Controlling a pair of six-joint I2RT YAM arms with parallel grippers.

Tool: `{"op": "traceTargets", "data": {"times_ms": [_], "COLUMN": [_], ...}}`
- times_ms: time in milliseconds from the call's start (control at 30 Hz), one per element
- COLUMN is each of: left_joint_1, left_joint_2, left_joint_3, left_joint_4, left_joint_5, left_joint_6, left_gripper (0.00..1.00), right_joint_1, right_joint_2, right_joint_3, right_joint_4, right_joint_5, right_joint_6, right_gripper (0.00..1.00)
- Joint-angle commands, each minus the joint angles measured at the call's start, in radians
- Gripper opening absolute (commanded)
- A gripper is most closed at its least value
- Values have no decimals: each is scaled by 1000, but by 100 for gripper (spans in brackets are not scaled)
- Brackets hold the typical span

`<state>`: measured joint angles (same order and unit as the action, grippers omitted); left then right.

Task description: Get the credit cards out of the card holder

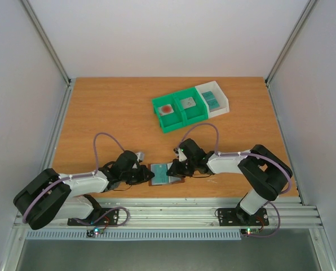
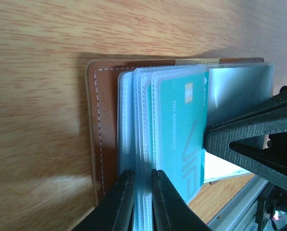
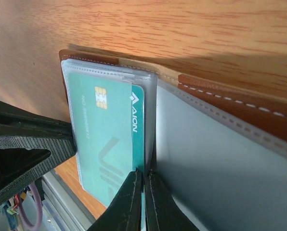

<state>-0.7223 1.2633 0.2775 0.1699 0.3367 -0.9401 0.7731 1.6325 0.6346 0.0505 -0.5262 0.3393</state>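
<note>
The card holder lies open on the table between both grippers, brown leather outside with clear sleeves inside. My left gripper is shut on a bundle of those sleeves at their near edge. A teal credit card sticks partway out of the top sleeve. My right gripper is shut on the edge of a teal credit card, beside the holder's right panel. A second teal card shows just behind it. A whitish card corner peeks out under the right gripper's finger.
Two joined green bins and a white bin stand at the back centre-right, holding a red-spotted tile, a grey tile and teal cards. The table's front edge and a metal rail run just in front of the holder.
</note>
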Motion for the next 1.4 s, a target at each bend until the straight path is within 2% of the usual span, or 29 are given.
{"op": "traceTargets", "data": {"times_ms": [0,367,533,667,933,1367], "left_joint_1": [-3,-3,-3,-3,-2,-3], "left_joint_2": [31,20,11,13,16,19], "left_joint_3": [-9,-6,-6,-4,8,12], "left_joint_4": [-35,-62,-70,-71,-105,-110], "left_joint_5": [-54,-67,-77,-76,-96,-100], "left_joint_6": [22,18,15,15,20,27], "left_gripper": [13,15,16,16,15,16], "right_joint_1": [-10,-21,-21,-22,-24,-62], "right_joint_2": [-37,-45,-21,9,10,-25], "right_joint_3": [-16,-39,-39,-36,-61,-113], "right_joint_4": [-18,12,56,83,131,170], "right_joint_5": [22,14,-19,-44,-39,-52], "right_joint_6": [-14,-2,9,16,37,44], "right_gripper": [5,5,17,19,2,1]}}
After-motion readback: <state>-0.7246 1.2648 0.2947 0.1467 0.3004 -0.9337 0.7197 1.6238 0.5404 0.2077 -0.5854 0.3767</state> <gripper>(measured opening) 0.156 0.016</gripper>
